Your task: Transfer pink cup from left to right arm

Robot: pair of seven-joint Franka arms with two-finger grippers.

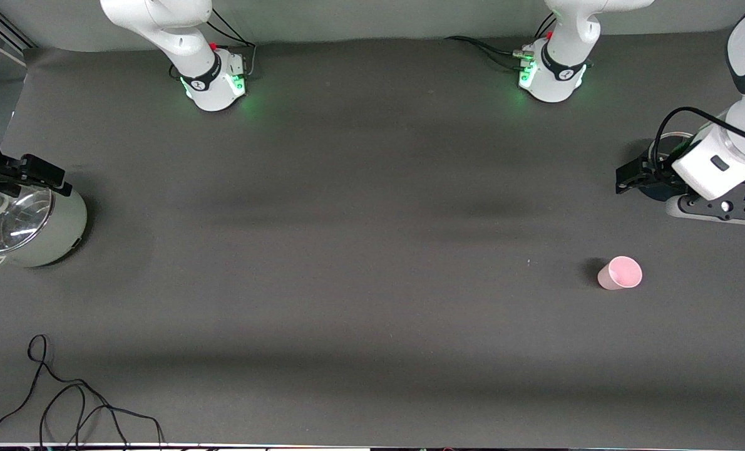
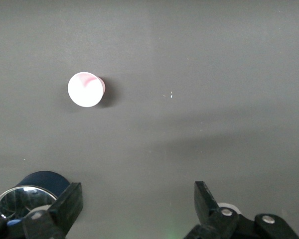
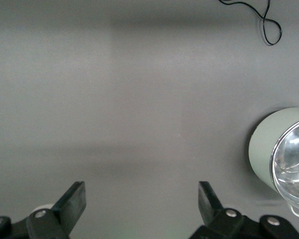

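Seeing cup (image 1: pixel 620 273) upright on table (image 1: pixel 372 250) toward left arm's end, light, slick, thin-walled, I'd pinch it mid-wall gently; left gripper (image 2: pixel 138 199) nearby, right gripper (image 3: pixel 142 196) by pot (image 1: pixel 31 228), both wide open, empty.

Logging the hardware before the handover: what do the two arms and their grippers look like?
Both arms are glossy white with black joint bands; their bases glow green and trail black cables. The left gripper has a white wrist block, grey mount and looped black cable. The right gripper is black. Wrist views show black, wedge-shaped fingers with silver screws.
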